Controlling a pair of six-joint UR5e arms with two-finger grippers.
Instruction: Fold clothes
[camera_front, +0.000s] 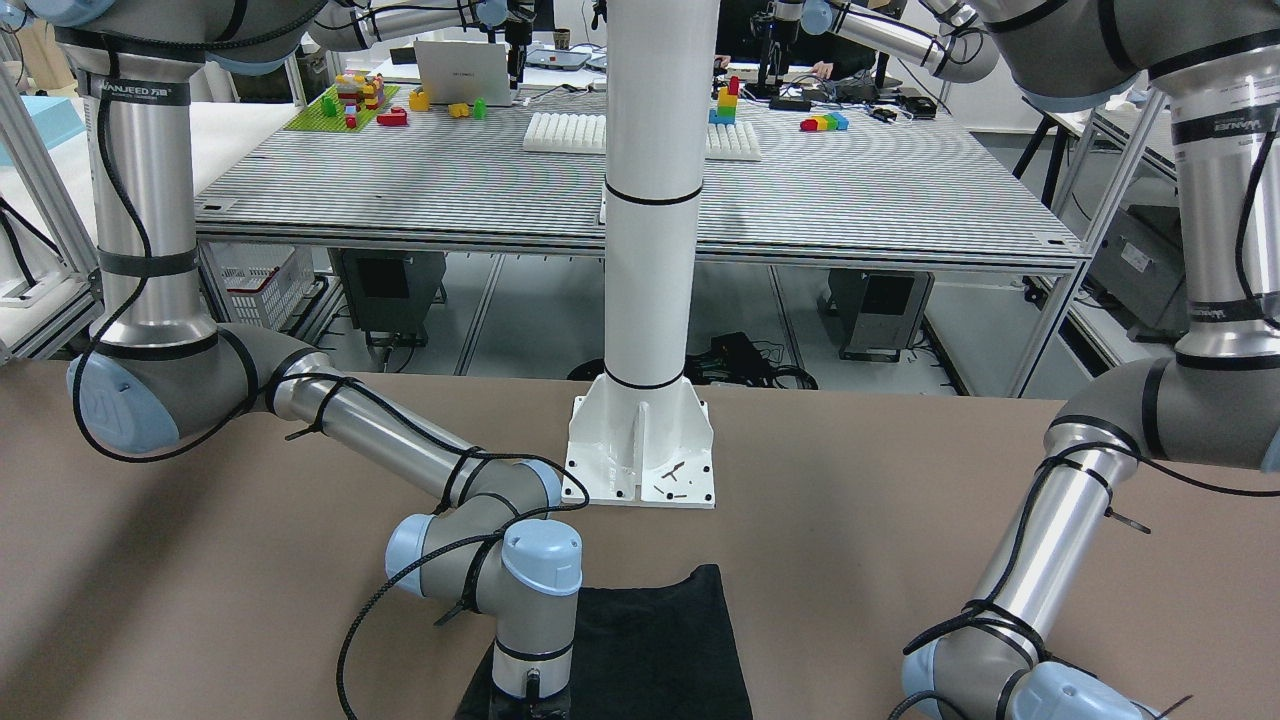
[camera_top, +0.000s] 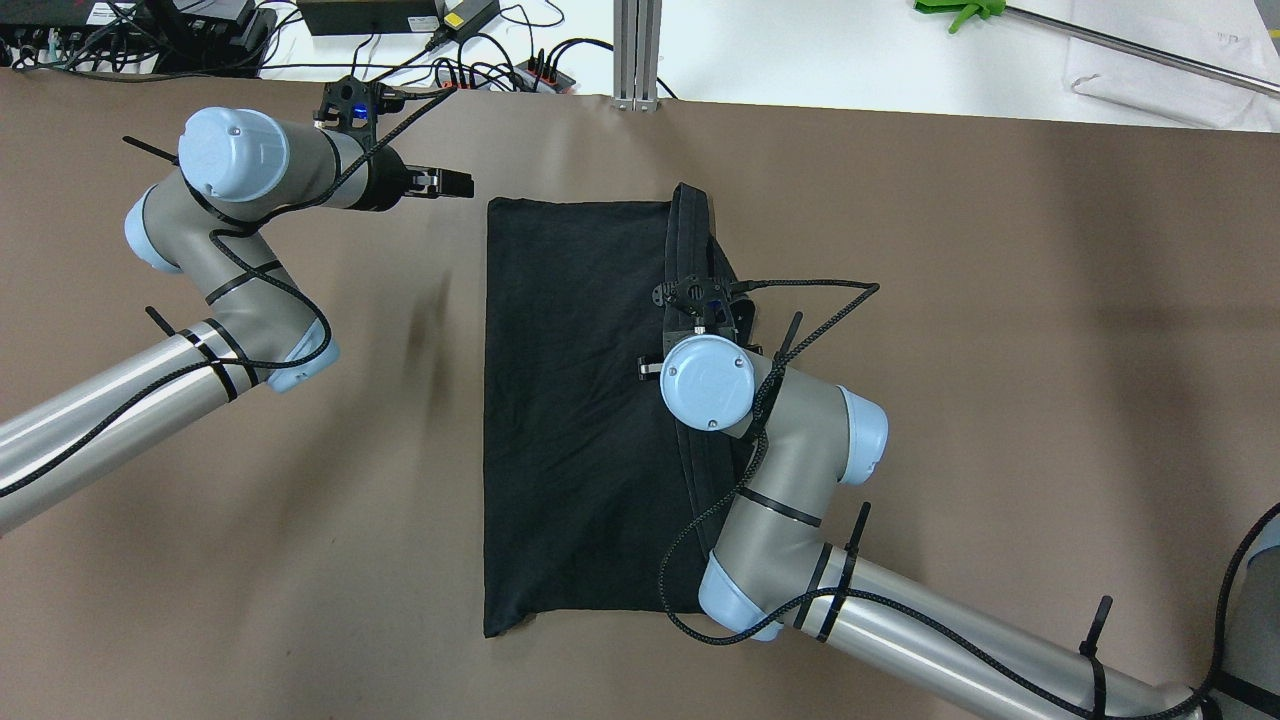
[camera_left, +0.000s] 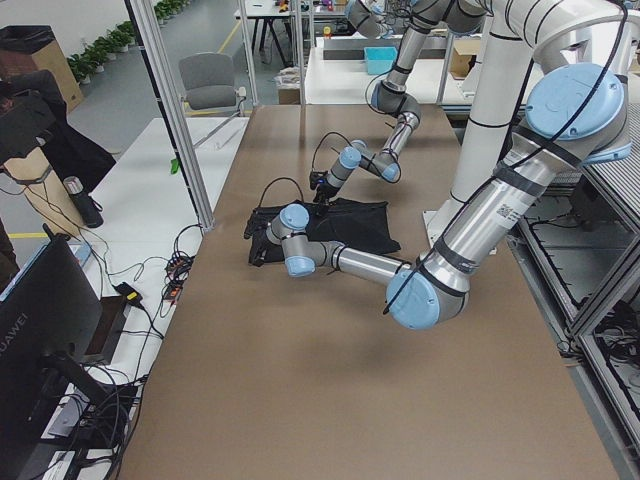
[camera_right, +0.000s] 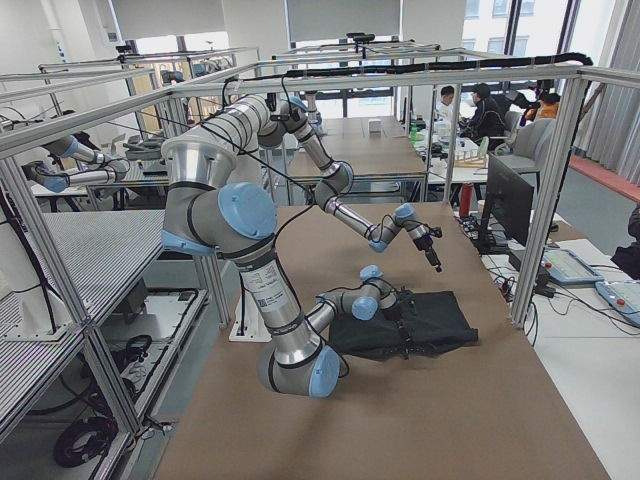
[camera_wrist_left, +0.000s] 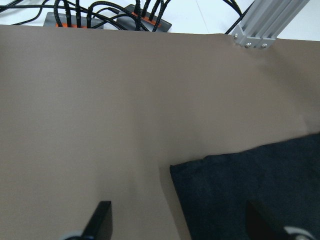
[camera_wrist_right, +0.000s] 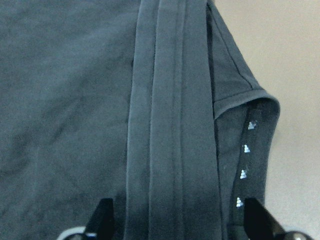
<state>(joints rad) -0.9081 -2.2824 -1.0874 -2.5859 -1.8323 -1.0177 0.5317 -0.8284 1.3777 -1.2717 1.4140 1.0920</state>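
Under the wide-open right claw (camera_wrist_right: 180, 222) lies the hem of the black garment (camera_top: 570, 400).

Looks like an open-plan robotics research lab. Holds rows of benches caged in aluminium framing (camera_right: 400, 72), with robot arms (camera_front: 400, 440) mounted around a white pillar (camera_front: 652, 200) over a brown table (camera_top: 1000, 300), and further arms (camera_right: 60, 178) at stations beyond. Carries toy bricks (camera_front: 355, 95) and a laptop (camera_front: 465, 72) on the neighbouring striped bench (camera_front: 880, 190). Adds a monitor (camera_left: 40, 330), power strips (camera_top: 535, 78) with tangled cables, an office chair (camera_left: 210, 82) and people (camera_right: 485, 105) seated at desks.
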